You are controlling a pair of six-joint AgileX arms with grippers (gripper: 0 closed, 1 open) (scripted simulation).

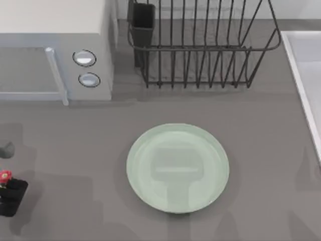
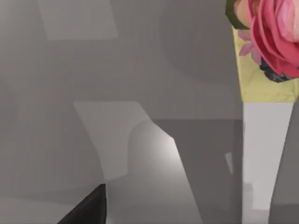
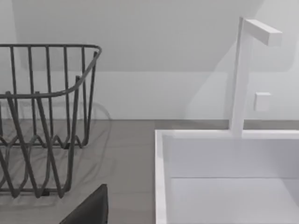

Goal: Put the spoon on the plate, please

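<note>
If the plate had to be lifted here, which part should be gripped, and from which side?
Grip the rim. The plate lies flat on the table, so its shallow raised rim is probably the only edge a hand can pinch. Come from the top view's right or near side, since the dish rack stands behind it.

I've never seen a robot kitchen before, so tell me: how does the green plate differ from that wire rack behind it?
The plate is a solid, pale mint-green round disc lying flat; the dish rack is an open basket of dark wire bars standing upright. The plate sits mid-counter; the rack stands farther back, between the microwave and the sink. Both look empty.
</note>
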